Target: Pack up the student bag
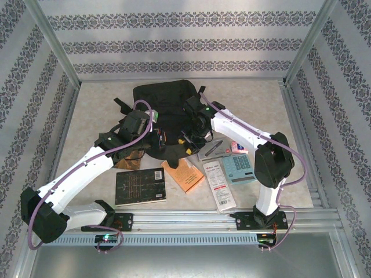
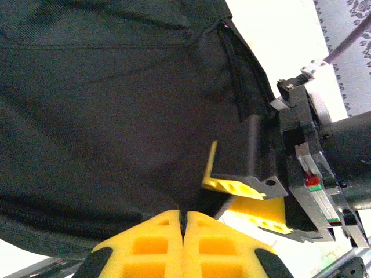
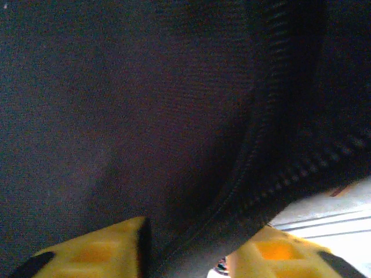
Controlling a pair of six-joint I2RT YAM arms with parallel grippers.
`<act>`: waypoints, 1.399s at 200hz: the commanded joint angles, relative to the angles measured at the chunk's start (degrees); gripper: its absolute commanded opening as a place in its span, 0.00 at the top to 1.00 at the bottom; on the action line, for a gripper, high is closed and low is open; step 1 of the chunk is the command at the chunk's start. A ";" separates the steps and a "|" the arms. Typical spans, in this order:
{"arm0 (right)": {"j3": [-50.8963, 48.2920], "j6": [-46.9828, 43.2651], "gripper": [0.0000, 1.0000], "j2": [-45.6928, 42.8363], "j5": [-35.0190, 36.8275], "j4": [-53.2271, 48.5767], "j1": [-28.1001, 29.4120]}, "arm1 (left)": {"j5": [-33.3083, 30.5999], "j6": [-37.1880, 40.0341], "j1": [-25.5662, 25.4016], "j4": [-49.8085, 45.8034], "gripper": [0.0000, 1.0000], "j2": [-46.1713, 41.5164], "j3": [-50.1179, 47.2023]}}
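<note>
— Ahead of left tool, closed at its hem: student bag, near edge held up off surface. Right tool part-open astride zip.
— Soft, floppy, likely light; pinch zip edge.

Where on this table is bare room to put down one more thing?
Bare table lies left of the student bag and right of it, toward the far corners. The near strip is crowded: black book, orange notebook, calculator.
</note>
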 commanded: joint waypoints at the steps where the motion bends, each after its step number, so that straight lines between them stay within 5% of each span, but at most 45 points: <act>1: -1.59 -0.43 0.77 -2.58 2.25 -0.73 -0.48 | -2.45 -0.42 -0.70 1.35 1.00 -1.33 0.60; 40: 0.20 -5.77 1.00 -3.70 5.09 -2.54 -1.74 | -6.77 0.33 -0.21 -1.23 1.00 -1.84 1.40; 200: -2.51 -29.69 1.00 -4.92 13.25 -7.40 -7.08 | -5.24 0.16 12.49 -1.17 1.00 -3.57 -2.57; 280: -9.77 -28.50 1.00 -7.89 2.17 6.74 -9.06 | -3.44 2.30 15.85 -1.32 1.00 5.84 10.35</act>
